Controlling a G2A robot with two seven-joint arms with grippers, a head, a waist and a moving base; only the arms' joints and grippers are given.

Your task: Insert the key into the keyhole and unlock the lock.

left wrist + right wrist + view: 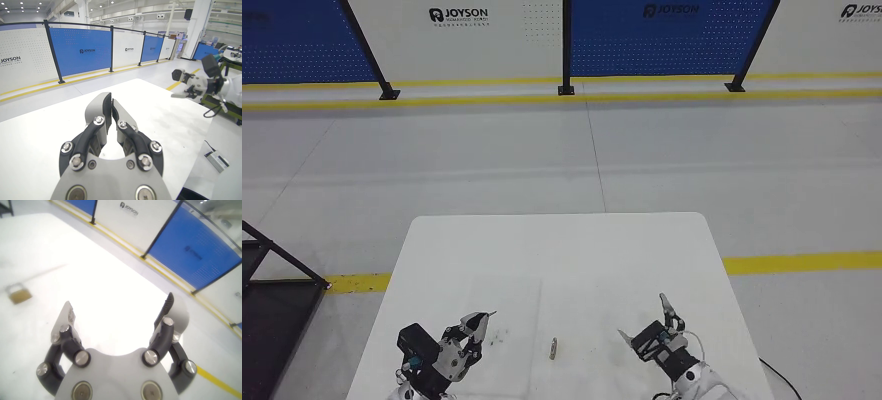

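Brass padlock with a steel shackle (553, 348) lies untouched at six o'clock on the white table (562, 250). At seven the left gripper (480, 322) is clenched; whether on the key I cannot tell. At five the right gripper (642, 317) is released. Still the approach, I'd say; next comes careful lining-up. The blue and white fence panels (457, 40) carry a printed logo.

Item: right gripper (119, 298). Two fingers set wide apart, one of bare metal (65, 313), the other faced with a black ribbed pad (164, 308).
Under and between the fingers: white table (113, 266).
On the table, out past the bare-metal finger's side and well apart from it: lock (18, 294), brass body, grey shackle, blurred.
Ahead of the fingertips, beyond the table's edge: yellow floor line (117, 240), black posts (158, 236), blue panel (189, 247), white panel (121, 217).
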